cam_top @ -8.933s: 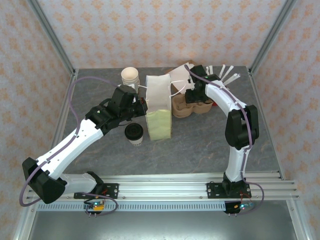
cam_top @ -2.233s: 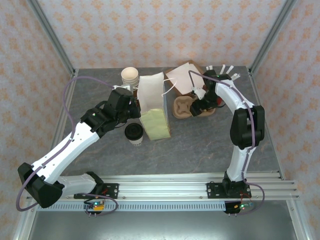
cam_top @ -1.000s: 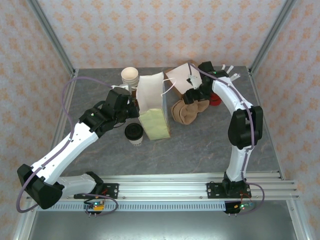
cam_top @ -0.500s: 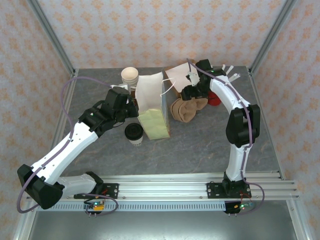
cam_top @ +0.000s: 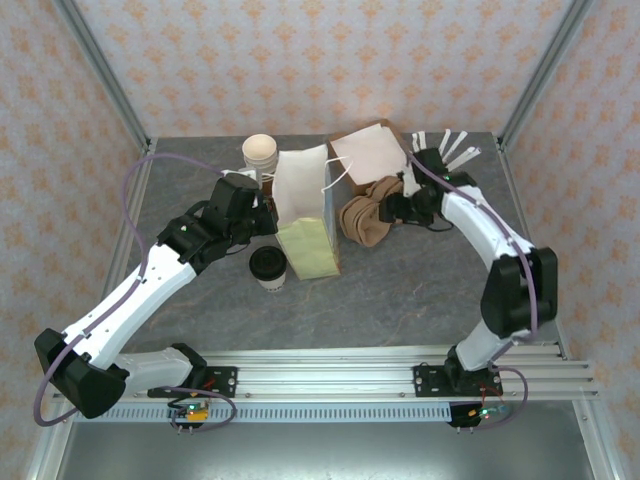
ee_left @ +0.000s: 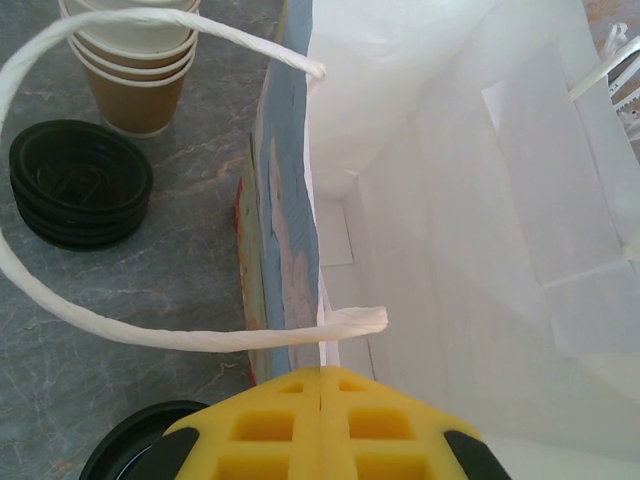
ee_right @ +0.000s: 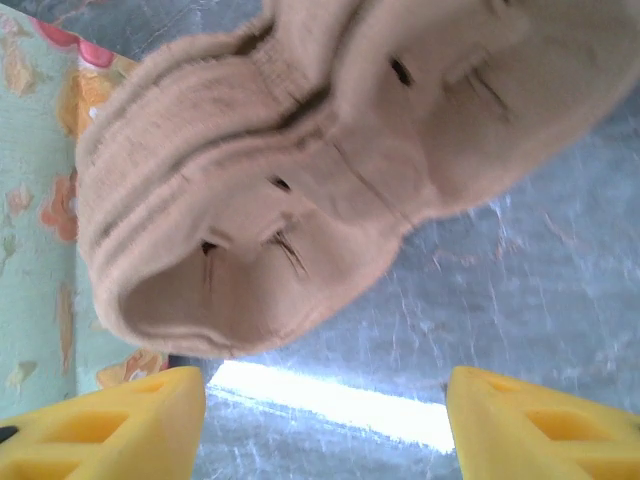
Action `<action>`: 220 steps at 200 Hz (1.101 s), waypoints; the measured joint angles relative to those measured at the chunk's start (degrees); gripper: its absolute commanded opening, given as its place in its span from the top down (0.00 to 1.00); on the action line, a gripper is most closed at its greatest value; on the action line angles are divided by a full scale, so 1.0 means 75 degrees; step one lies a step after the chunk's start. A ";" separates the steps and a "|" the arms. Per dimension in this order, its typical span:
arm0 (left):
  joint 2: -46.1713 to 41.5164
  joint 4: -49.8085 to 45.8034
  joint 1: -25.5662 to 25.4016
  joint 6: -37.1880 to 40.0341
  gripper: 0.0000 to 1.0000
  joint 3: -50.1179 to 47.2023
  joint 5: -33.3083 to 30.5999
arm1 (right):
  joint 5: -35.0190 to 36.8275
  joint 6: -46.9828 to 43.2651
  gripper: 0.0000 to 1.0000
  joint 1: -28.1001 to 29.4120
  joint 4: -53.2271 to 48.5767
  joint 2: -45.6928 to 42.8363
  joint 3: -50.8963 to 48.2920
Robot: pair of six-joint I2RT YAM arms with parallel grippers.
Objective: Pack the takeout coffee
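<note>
Top view: the takeout coffee stands unpacked on the worktop beside the paper bag; left wrist: the left claw pinches the bag's rim, mouth open; right wrist: the right claw gapes empty before the pulp carrier, so loading apparently needs a grasp next.

Grey table bears paper bag, takeout coffee, cup stack, pulp carrier.

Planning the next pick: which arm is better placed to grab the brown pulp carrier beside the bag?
Right. The right gripper is open with the carrier just ahead of it. The left gripper is shut on the rim of the paper bag, holding it open, so it looks tied up.
</note>
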 measured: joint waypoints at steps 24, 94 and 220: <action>0.0029 0.0029 0.0000 -0.0003 1.00 0.0000 0.0032 | -0.0172 0.1349 0.41 -0.0318 0.1003 -0.0708 -0.1174; 0.0128 0.0122 0.0000 -0.0006 1.00 0.0015 0.0195 | -0.0236 0.5010 0.44 -0.0329 0.3990 -0.0694 -0.2512; 0.0125 0.0122 0.0000 -0.0003 1.00 0.0015 0.0198 | -0.0023 0.6251 0.46 -0.0326 0.5353 0.0119 -0.2754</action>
